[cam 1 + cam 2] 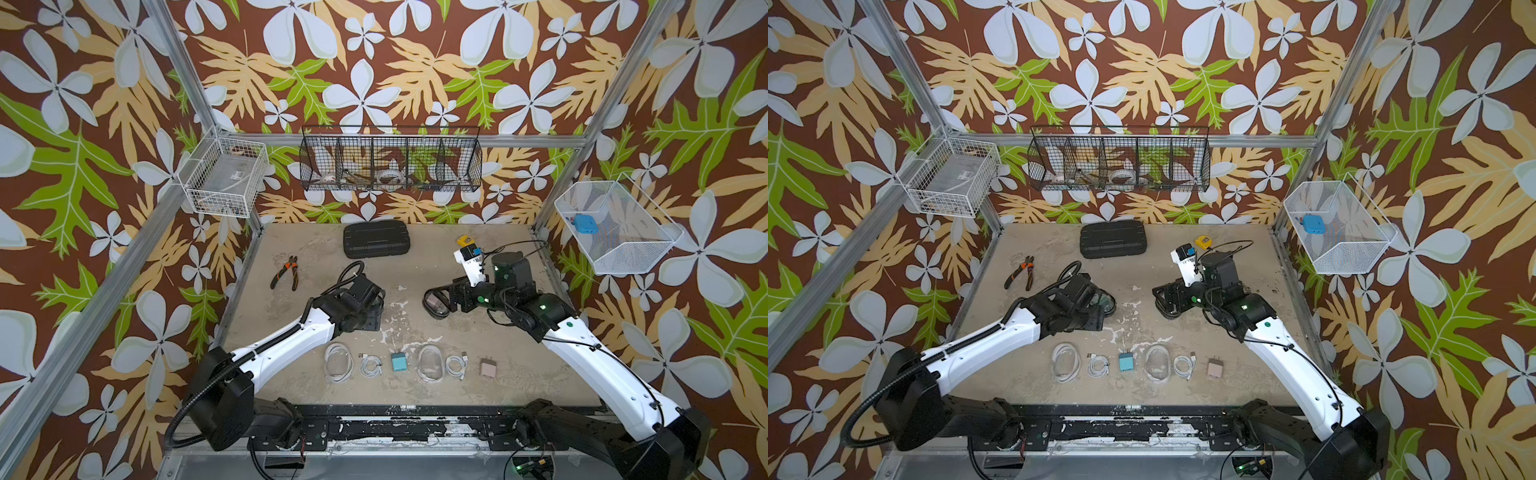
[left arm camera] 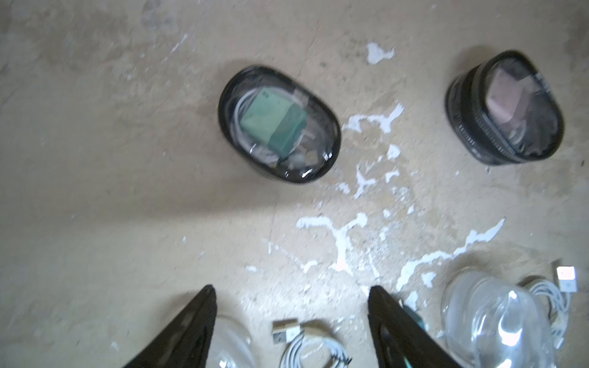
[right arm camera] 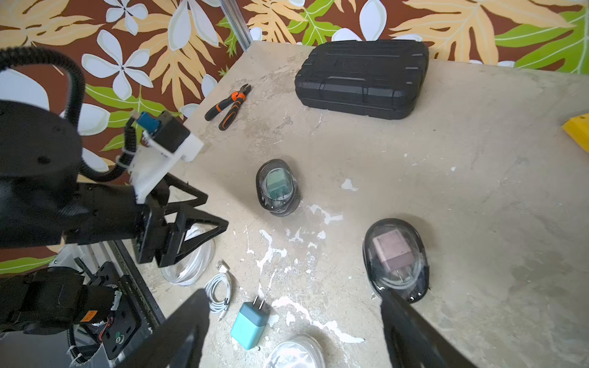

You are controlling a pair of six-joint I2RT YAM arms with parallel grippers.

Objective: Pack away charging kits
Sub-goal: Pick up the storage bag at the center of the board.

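Two black-rimmed oval cases lie mid-table. One [image 2: 277, 124] holds a teal plug and a white cable, the other [image 2: 506, 108] a dusty-pink plug and cable. Along the front lie a clear case [image 1: 338, 361], a coiled cable [image 1: 370, 365], a teal plug [image 1: 399, 362], a second clear case [image 1: 431, 364], another cable [image 1: 457, 365] and a pink plug [image 1: 487, 368]. My left gripper [image 2: 291, 290] hangs open over the left cable, short of the teal case. My right gripper [image 3: 293, 296] is open above the table, near the pink-plug case [image 3: 395, 258].
A large black ribbed case [image 1: 377, 240] sits at the back, with orange-handled pliers [image 1: 286, 272] to its left and a yellow tape measure [image 1: 464, 241] to its right. Wire baskets hang on the walls: black [image 1: 390, 162], white [image 1: 224, 178], and white [image 1: 615, 249] holding a blue block [image 1: 584, 224].
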